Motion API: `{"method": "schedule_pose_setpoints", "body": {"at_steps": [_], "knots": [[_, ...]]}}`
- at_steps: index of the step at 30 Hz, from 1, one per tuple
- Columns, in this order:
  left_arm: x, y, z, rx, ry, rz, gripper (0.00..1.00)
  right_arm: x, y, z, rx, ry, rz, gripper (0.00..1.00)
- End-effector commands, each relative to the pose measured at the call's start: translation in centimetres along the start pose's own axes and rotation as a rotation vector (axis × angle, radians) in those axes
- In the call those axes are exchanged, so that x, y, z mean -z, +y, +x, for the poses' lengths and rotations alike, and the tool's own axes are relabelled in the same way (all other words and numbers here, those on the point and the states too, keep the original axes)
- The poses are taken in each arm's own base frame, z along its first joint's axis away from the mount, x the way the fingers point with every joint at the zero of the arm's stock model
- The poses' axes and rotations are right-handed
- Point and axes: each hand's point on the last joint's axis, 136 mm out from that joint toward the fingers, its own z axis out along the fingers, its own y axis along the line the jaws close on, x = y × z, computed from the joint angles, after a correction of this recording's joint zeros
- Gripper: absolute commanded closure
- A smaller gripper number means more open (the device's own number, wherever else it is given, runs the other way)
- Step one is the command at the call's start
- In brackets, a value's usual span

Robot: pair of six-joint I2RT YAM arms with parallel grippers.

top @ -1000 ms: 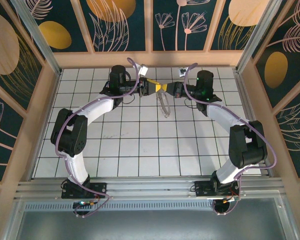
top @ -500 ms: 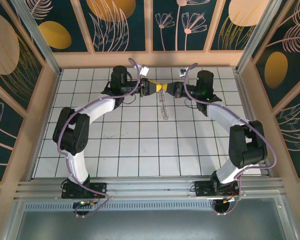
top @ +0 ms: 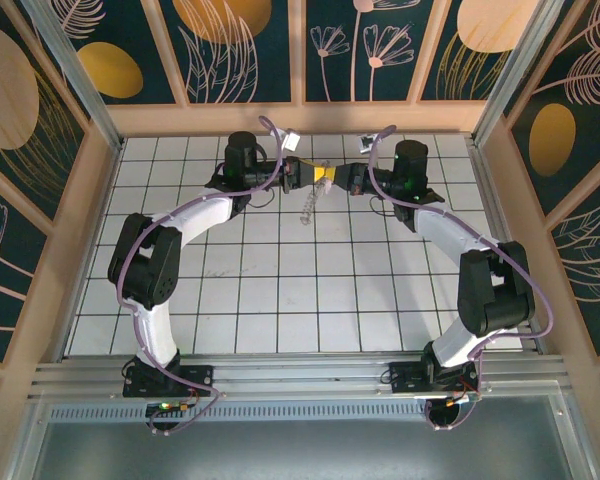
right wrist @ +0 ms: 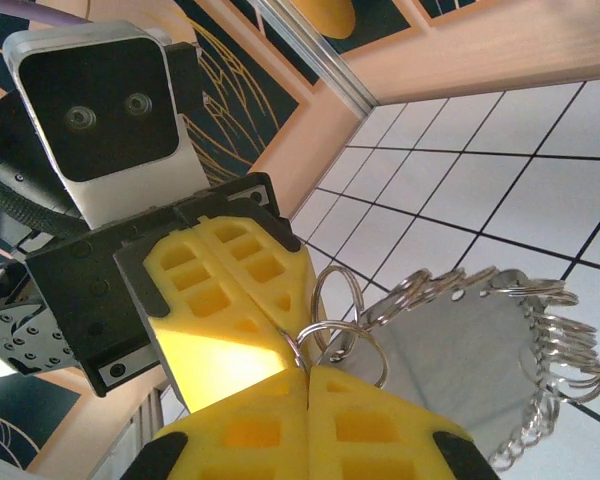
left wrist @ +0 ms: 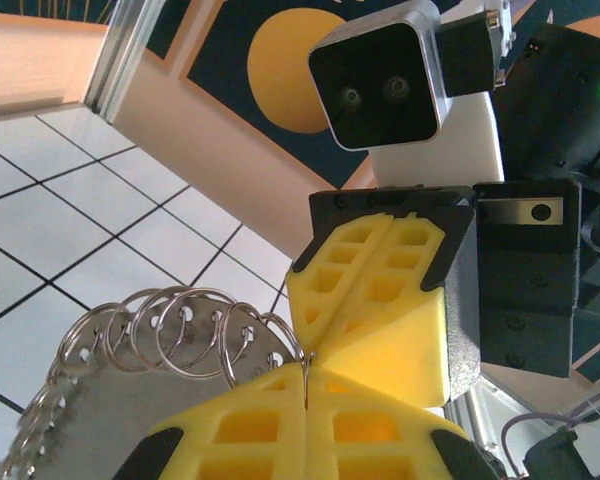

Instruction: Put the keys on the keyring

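Observation:
My left gripper [top: 313, 173] and right gripper [top: 333, 176] meet tip to tip above the far middle of the tiled floor. In the left wrist view the left gripper [left wrist: 306, 385] has its yellow fingers [left wrist: 380, 425] shut on the thin wire of a small silver keyring [left wrist: 306, 365]. In the right wrist view the right gripper [right wrist: 308, 372] is shut on a keyring [right wrist: 325, 335] at the same meeting point. Under the tips hangs a flat grey metal plate [right wrist: 460, 360] [left wrist: 120, 395] [top: 307, 207] with several more split rings [left wrist: 180, 325] through holes along its edge. The keys are out of view.
The right gripper's yellow fingers [left wrist: 380, 290] and wrist camera [left wrist: 380, 70] are close in front of the left wrist. The back wall [top: 300, 118] runs just behind both grippers. Open white tiled floor [top: 300, 290] lies between the arms.
The left gripper has closed on the ring. The hanging plate of rings has swung left, from below the right gripper to below the left gripper's tip.

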Motion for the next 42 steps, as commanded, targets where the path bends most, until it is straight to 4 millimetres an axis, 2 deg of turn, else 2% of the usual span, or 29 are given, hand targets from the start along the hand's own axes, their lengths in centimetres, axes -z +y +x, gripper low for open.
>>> {"method": "schedule_pose_setpoints", "body": {"at_steps": [1,2,4,8,13,17,23,42], "knots": [[-0.3,-1.0,-0.4,-0.036,-0.051,0.029,1.00,0.8,3.0,-2.4,0.099,-0.052,-0.050,0.87],[-0.2,-1.2,-0.6,-0.038,-0.068,0.029,1.00,1.3,3.1,-2.6,0.099,-0.067,-0.046,0.81],[0.0,-1.4,-0.9,-0.031,-0.096,0.036,1.00,2.3,3.2,-3.0,0.102,-0.098,-0.040,0.75],[0.3,-2.4,-1.3,-0.017,-0.133,0.083,1.00,4.3,3.6,-3.1,0.110,-0.152,-0.036,0.70],[0.6,-3.3,-1.6,-0.011,-0.153,0.120,1.00,5.5,4.1,-2.4,0.124,-0.191,-0.050,0.65],[0.8,-3.8,-1.9,-0.003,-0.170,0.136,1.00,5.4,4.7,-1.8,0.123,-0.207,-0.090,0.62],[1.0,-4.4,-2.0,0.004,-0.179,0.160,1.00,4.3,5.1,-0.9,0.142,-0.206,-0.120,0.58],[0.7,-6.1,-2.0,0.002,-0.165,0.210,1.00,3.6,5.0,0.9,0.208,-0.193,-0.222,0.57]]}}
